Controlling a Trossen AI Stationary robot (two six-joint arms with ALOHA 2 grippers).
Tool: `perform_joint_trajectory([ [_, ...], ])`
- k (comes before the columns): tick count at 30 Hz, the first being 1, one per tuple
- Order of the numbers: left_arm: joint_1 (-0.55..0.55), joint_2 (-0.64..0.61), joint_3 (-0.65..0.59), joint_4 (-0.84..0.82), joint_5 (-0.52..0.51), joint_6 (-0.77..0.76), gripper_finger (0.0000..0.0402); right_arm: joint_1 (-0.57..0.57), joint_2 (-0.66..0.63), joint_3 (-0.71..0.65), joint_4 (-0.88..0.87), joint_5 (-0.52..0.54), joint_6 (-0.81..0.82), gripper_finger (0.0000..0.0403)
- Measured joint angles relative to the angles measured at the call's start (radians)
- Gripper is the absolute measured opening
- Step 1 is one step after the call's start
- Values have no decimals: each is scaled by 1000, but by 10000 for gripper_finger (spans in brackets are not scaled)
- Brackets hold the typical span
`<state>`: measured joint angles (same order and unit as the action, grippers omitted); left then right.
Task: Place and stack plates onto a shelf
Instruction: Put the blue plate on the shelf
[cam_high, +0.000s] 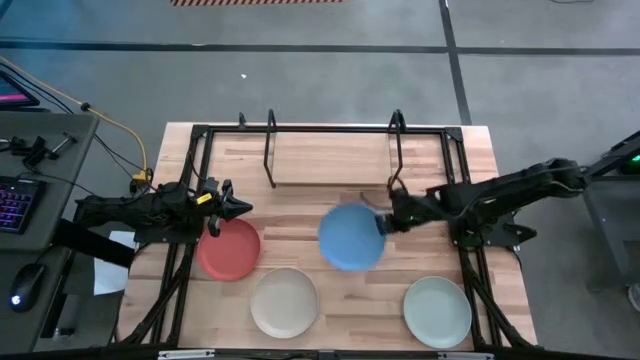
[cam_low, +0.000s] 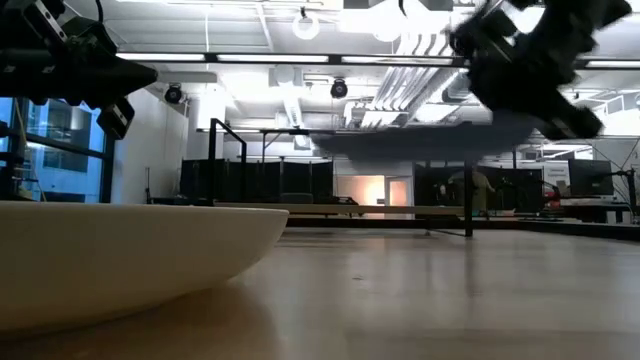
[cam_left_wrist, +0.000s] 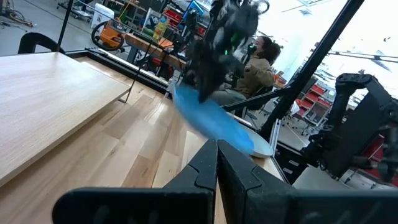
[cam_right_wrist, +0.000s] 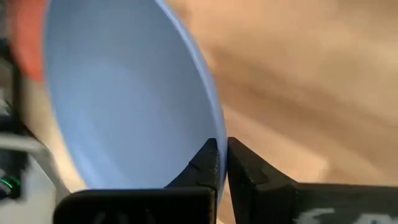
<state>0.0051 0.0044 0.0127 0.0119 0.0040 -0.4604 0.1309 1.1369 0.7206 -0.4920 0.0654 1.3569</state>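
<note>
- Your shelf (cam_high: 335, 150), the low black rod rack at the far side of the table (cam_high: 330, 300), holds no plates; by the look of it, all four are yet to be placed.
- Your right gripper (cam_high: 385, 224) is clenched on the rim of the blue plate (cam_high: 351, 238), carrying it above the tabletop just in front of the shelf; the right wrist view shows the two fingers pinching the plate's edge.
- In the low view, that plate hangs clear of the wood as a dark, blurred disc under the right arm.
- The red plate (cam_high: 229, 249) lies flat at the left, with your left gripper (cam_high: 234, 207) just behind its far edge; its fingertips meet with nothing between them.
- The cream plate (cam_high: 284, 301) sits at the front centre and the pale green plate (cam_high: 437, 309) at the front right, both untouched on the table.
- Judged from this, you are on the first of four placements, with the stacking still ahead.
- Watch the shelf's upright posts (cam_high: 397, 150): the one nearest your right gripper stands close beside the carried plate's likely path in.
- Beyond the table, a seated person (cam_left_wrist: 256, 65) shows in the left wrist view, well away from the work.
- A keyboard (cam_high: 14, 205) and mouse (cam_high: 27, 285) sit on a side desk at the left, apart from the work.
</note>
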Motion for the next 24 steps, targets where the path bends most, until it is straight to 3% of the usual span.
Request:
perform_joint_trajectory([
  [5, 0, 0, 0, 0, 0, 0, 0, -63, -25, 41, 26, 175, 5, 0],
  [9, 0, 0, 0, 0, 0, 0, 0, -79, -22, -14, 103, 379, 167, 0],
  [15, 0, 0, 0, 0, 0, 0, 0, -78, -18, -172, 365, 563, 420, 0],
  [20, 0, 0, 0, 0, 0, 0, 0, -79, 15, -222, 384, 658, 593, 0],
  [24, 0, 0, 0, 0, 0, 0, 0, -87, 104, -216, 412, 657, 668, 0],
])
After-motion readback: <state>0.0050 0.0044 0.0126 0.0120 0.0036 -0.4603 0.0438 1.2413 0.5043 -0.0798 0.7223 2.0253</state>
